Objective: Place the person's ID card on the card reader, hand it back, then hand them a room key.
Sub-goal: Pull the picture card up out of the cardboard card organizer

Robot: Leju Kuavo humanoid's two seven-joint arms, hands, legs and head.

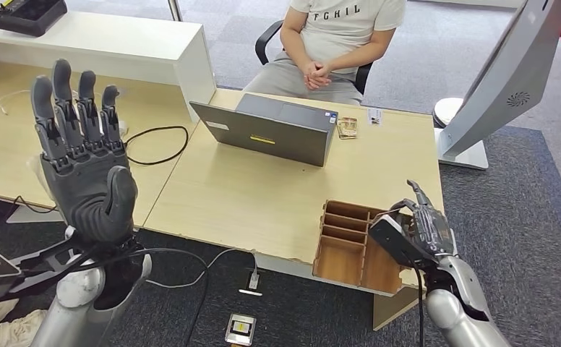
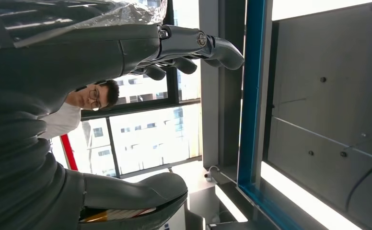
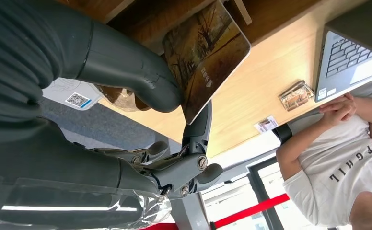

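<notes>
Right hand (image 1: 421,230) pinches a room key card (image 3: 206,52) above the wooden tray (image 1: 350,242); the person (image 1: 332,43) sits across the surface, straight ahead.

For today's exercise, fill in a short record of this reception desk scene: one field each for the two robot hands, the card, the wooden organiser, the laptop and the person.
left hand: raised beside the desk, fingers spread, holding nothing
right hand: pinches a card
card: picture-printed, held by thumb and finger above the organiser
wooden organiser: at the desk's near right corner
laptop: open, facing the person
person: seated across the desk, hands clasped
</notes>
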